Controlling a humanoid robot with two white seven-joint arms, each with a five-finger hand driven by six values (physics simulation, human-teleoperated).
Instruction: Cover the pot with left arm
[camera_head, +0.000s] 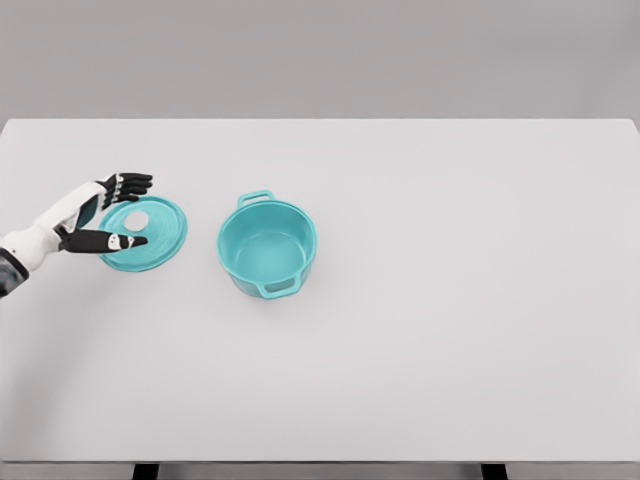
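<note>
On the left side of the white table my left hand reaches over the left edge of the teal lid, fingers spread, thumb stretched across the lid's rim toward its pale knob; it holds nothing yet. The lid lies flat, just left of the open pot, apart from it. My right arm is out of sight. To do this grasp well, I should centre my fingers around the knob before closing (a grip on the thin rim would likely slip or tilt the lid), then lift straight up enough to clear the pot's rim and handles, carry it right, and lower it level so it seats evenly.
</note>
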